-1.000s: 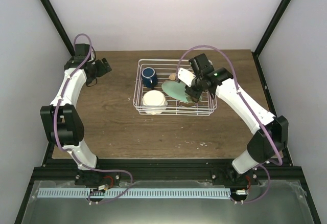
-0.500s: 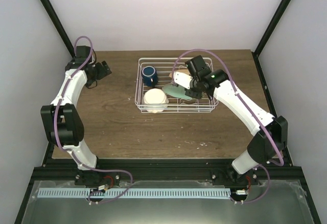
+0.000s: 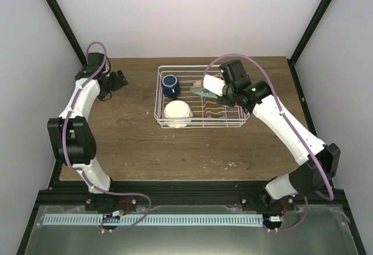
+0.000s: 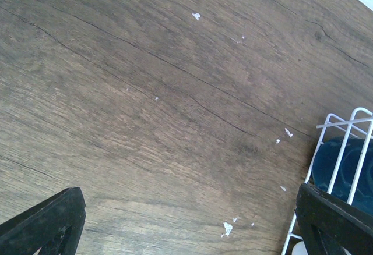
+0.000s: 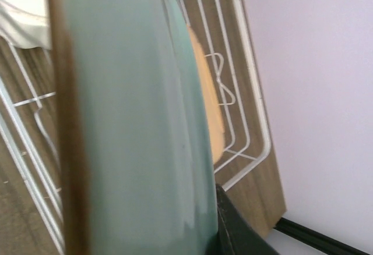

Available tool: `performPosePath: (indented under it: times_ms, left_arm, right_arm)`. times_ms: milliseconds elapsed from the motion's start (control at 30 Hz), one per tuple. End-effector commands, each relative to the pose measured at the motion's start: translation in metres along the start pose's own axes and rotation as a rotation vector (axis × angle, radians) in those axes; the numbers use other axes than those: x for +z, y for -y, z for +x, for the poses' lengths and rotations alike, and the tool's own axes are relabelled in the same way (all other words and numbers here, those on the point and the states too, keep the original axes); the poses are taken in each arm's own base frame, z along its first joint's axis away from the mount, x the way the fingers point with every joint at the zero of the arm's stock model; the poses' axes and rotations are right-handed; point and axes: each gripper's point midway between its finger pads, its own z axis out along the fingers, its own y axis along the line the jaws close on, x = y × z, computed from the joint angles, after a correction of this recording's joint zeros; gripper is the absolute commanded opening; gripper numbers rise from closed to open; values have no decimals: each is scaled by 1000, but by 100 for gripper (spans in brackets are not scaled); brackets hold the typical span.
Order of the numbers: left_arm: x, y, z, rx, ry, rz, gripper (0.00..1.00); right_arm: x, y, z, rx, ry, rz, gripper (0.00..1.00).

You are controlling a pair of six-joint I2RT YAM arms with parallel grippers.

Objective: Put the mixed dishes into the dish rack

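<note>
- The right gripper (image 3: 211, 92) is clamped on the green plate (image 3: 203, 90), holding it on edge and tilted above the far middle of the rack (image 3: 240, 116).
- In the right wrist view the green plate (image 5: 134, 121) fills most of the picture, with one dark finger (image 5: 233, 232) showing at its lower edge.
- Just behind it, the orange plate (image 5: 207, 103) stands in the rack's wires (image 5: 250, 121). From above, only a sliver of that orange plate (image 3: 197, 84) shows past the green one.
- The mug (image 3: 170, 85) sits in the far left corner of the rack, mouth down.
- The white dish (image 3: 176, 112) lies in the near left corner, close in front of the mug.
- The left gripper (image 3: 120, 79) hangs over bare table (image 3: 134, 144) left of the rack, apart from it and holding nothing.
- Its own camera shows the two dark fingers (image 4: 52, 223) spread wide over the wood grain, with the rack's corner (image 4: 326, 144) and the blue mug (image 4: 341, 162) at the right edge.
- Small white flecks (image 4: 227, 228) dot the wood.
</note>
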Motion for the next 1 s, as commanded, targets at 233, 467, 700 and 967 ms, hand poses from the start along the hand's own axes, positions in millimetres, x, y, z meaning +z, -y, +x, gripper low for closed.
performPosePath:
  times_ms: [233, 467, 700, 967]
  left_arm:
    - [-2, 5, -2, 21, 12, 19, 100]
    - [-2, 3, -1, 28, 13, 10, 100]
    - [0, 3, 1, 29, 4, 13, 100]
    - [3, 3, 4, 24, -5, 20, 100]
  right_arm:
    - [-3, 28, -5, -12, 53, 174, 1]
    - [9, 26, 6, -61, 28, 250, 1]
    - [20, 13, 15, -92, -3, 230, 1]
    - [43, -19, 16, -114, 27, 153, 1]
